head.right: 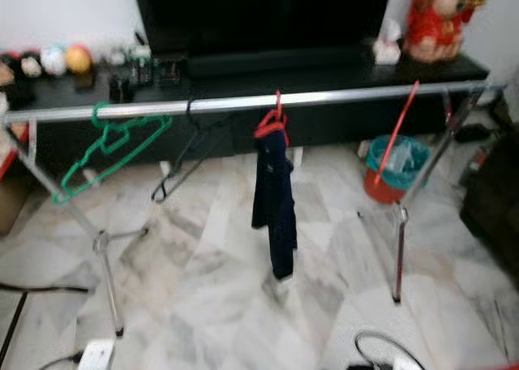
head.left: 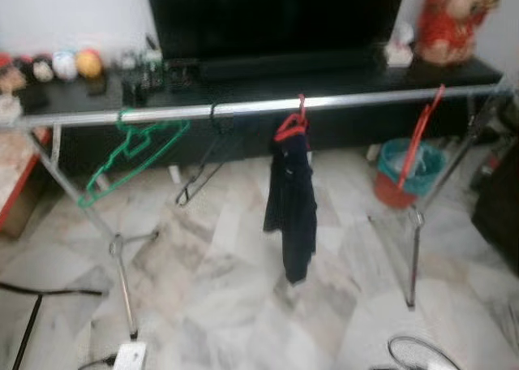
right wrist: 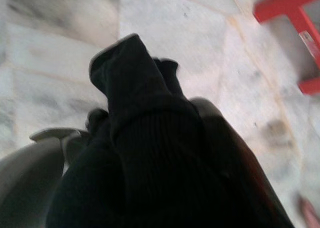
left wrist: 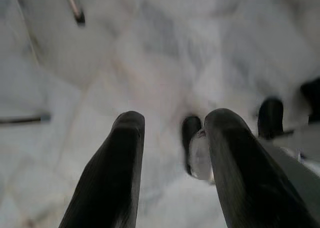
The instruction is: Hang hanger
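Head views. A silver rail on crossed legs spans the scene in front of a black TV console. Four hangers sit on the rail: a green hanger, a black hanger, a red hanger carrying a dark garment, and a second red hanger near the rail's right end, hanging edge-on. A teal and red bucket stands on the marble floor behind that end. Cables lie on the floor at the lower edge.

Left wrist view. The left gripper points down at the floor. Its two black fingers stand apart with bare tile in the gap, so they are released and empty. Beyond the fingertips, dark rounded shapes show; they cannot be identified. A rail leg tip lies well ahead of the fingers.

Right wrist view. The right gripper is covered by dark ribbed fabric, which drapes over the fingers and past their tips. Whether the fingers are clenched on it cannot be told. A red frame lies on the floor off to one side of the fingers.

Task status, as a judgement. The garment-bearing red hanger already hangs on the rail, so that part looks done. The fabric at the right gripper suggests another item remains to be handled; no hanger is seen in either gripper.
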`<state>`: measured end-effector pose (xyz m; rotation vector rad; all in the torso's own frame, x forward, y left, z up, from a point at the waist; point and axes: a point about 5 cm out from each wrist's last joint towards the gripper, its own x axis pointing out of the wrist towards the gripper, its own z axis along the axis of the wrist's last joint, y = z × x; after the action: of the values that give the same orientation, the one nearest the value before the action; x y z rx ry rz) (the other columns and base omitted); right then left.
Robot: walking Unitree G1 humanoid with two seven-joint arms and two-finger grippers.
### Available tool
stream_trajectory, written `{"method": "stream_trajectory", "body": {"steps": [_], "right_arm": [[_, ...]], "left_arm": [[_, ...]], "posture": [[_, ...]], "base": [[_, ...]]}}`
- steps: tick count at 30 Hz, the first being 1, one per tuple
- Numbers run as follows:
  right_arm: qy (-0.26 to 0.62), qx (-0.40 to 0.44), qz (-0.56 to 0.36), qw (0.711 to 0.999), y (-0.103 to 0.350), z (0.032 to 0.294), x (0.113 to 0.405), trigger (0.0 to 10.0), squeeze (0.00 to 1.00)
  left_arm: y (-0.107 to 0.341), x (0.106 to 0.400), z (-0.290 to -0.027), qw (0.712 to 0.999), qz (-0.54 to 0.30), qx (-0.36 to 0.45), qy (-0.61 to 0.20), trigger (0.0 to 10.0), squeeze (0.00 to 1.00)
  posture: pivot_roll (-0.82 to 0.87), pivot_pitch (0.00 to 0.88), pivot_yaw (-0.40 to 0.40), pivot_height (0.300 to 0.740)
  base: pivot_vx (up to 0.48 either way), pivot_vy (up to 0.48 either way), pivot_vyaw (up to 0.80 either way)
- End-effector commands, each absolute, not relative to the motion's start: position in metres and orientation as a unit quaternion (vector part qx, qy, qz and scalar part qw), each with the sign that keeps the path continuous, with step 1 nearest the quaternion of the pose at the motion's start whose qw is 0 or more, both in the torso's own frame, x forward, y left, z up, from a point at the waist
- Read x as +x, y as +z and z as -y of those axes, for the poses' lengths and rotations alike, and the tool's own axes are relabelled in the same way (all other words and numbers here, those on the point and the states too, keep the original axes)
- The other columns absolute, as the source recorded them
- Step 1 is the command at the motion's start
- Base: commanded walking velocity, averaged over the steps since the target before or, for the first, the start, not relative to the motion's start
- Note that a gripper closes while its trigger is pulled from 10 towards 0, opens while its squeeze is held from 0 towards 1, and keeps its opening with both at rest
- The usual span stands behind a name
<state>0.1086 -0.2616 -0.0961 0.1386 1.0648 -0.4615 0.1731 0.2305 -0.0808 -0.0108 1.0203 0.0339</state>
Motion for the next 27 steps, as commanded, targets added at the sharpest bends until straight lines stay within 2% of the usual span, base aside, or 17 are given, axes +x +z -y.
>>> {"method": "stream_trajectory", "body": {"steps": [1, 6, 8, 9, 10, 14, 17, 19, 20, 21, 22, 27], "right_arm": [[-0.212, 0.066, -0.497, 0.839, -0.095, 0.259, 0.113, 10.0, 0.00], [-0.214, 0.073, -0.496, 0.838, -0.096, 0.258, 0.111, 10.0, 0.00], [-0.214, 0.074, -0.495, 0.838, -0.096, 0.258, 0.111, 10.0, 0.00], [-0.215, 0.077, -0.494, 0.839, -0.097, 0.257, 0.110, 10.0, 0.00], [-0.215, 0.079, -0.493, 0.839, -0.097, 0.257, 0.110, 10.0, 0.00], [-0.214, 0.079, -0.494, 0.839, -0.097, 0.257, 0.110, 10.0, 0.00], [-0.214, 0.077, -0.495, 0.838, -0.097, 0.257, 0.109, 10.0, 0.00], [-0.216, 0.076, -0.495, 0.838, -0.097, 0.258, 0.108, 10.0, 0.00], [-0.216, 0.075, -0.495, 0.838, -0.097, 0.259, 0.108, 10.0, 0.00], [-0.216, 0.075, -0.495, 0.838, -0.097, 0.259, 0.108, 10.0, 0.00], [-0.217, 0.075, -0.495, 0.838, -0.097, 0.259, 0.107, 10.0, 0.00], [-0.217, 0.074, -0.495, 0.838, -0.097, 0.260, 0.106, 10.0, 0.00]], "left_arm": [[-0.086, 0.158, -0.238, 0.862, -0.506, 0.005, 0.027, 10.0, 0.00], [-0.085, 0.157, -0.239, 0.867, -0.498, -0.002, 0.029, 10.0, 0.00], [-0.083, 0.165, -0.235, 0.874, -0.484, -0.007, 0.025, 10.0, 0.00], [-0.074, 0.189, -0.223, 0.894, -0.447, -0.016, 0.012, 10.0, 0.00], [-0.070, 0.197, -0.219, 0.903, -0.430, -0.013, 0.011, 10.0, 0.00], [-0.071, 0.191, -0.225, 0.906, -0.422, -0.007, 0.027, 10.0, 0.00], [-0.066, 0.196, -0.229, 0.920, -0.390, -0.007, 0.039, 10.0, 0.00], [-0.056, 0.210, -0.230, 0.937, -0.347, -0.004, 0.029, 10.0, 0.00], [-0.042, 0.228, -0.225, 0.956, -0.293, 0.002, 0.009, 10.0, 0.00], [-0.042, 0.228, -0.225, 0.956, -0.293, 0.002, 0.009, 10.0, 0.00], [-0.023, 0.247, -0.216, 0.974, -0.223, 0.025, -0.022, 10.0, 0.00], [0.001, 0.260, -0.207, 0.989, -0.140, 0.035, -0.040, 10.0, 0.00]], "posture": [[-0.05, 0.000, 0.039, 0.740], [-0.05, 0.000, 0.041, 0.740], [-0.05, 0.000, 0.042, 0.740], [-0.05, 0.000, 0.041, 0.740], [-0.04, 0.000, 0.040, 0.740], [-0.05, 0.000, 0.041, 0.740], [-0.05, 0.000, 0.040, 0.740], [-0.04, 0.000, 0.034, 0.740], [-0.04, 0.000, 0.032, 0.740], [-0.04, 0.000, 0.032, 0.740], [-0.05, 0.000, 0.031, 0.740], [-0.04, 0.000, 0.029, 0.740]], "base": [[0.000, 0.000, 0.00], [0.000, 0.000, 0.00], [0.000, 0.000, 0.00], [0.000, 0.000, 0.00], [0.000, 0.000, 0.00], [0.000, 0.000, 0.00], [0.000, 0.000, 0.00], [0.000, 0.000, 0.00], [0.000, 0.000, 0.00], [0.000, 0.000, 0.00], [0.000, 0.000, 0.00], [0.000, 0.000, 0.00]]}}
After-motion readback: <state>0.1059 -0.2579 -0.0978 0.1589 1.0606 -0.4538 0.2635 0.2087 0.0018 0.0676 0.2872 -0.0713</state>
